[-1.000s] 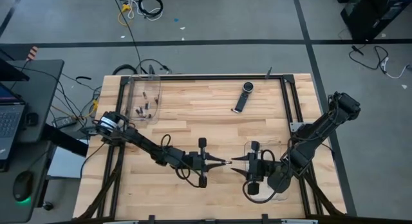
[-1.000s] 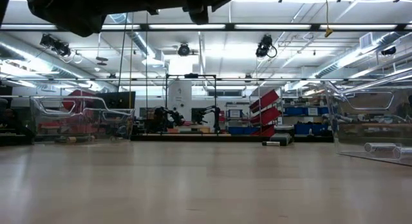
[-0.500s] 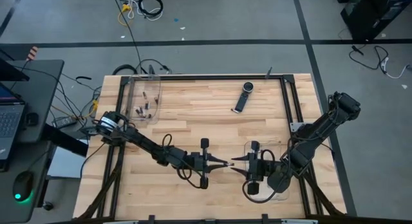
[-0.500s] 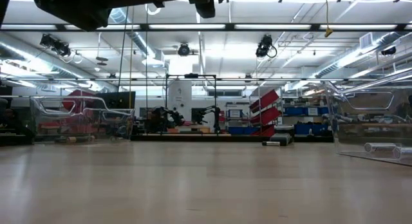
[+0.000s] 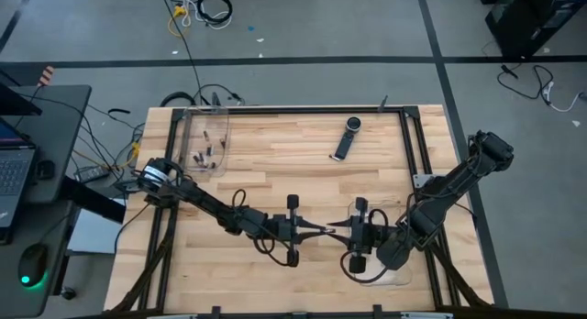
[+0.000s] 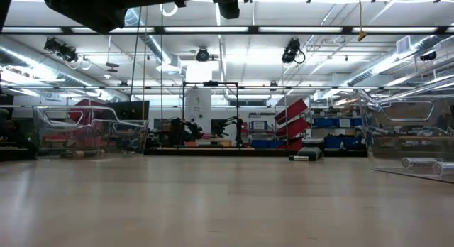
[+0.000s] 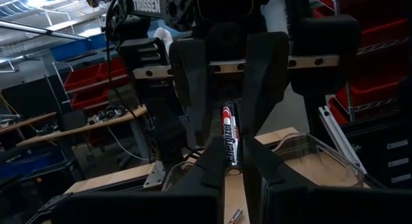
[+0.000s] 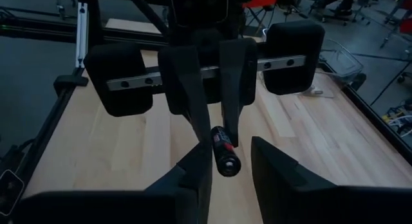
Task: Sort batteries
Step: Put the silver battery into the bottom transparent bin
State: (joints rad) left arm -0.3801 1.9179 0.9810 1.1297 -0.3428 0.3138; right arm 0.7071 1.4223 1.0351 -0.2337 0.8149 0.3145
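Grey floor (image 5: pixel 303 26) crossed by dark tape lines, a coil of cable (image 5: pixel 204 5) lying on it; long ceiling strip lights (image 6: pixel 213 29) glow over red shelving (image 6: pixel 292 119) and blue bins (image 6: pixel 339 122); a laptop desk (image 5: pixel 46 145) sits beside the wooden table (image 5: pixel 293 159)

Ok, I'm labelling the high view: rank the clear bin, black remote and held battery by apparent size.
1. Clear bin, largest.
2. Black remote, next.
3. Battery, smallest: a sliver in the left gripper at table centre, the open right gripper facing it.
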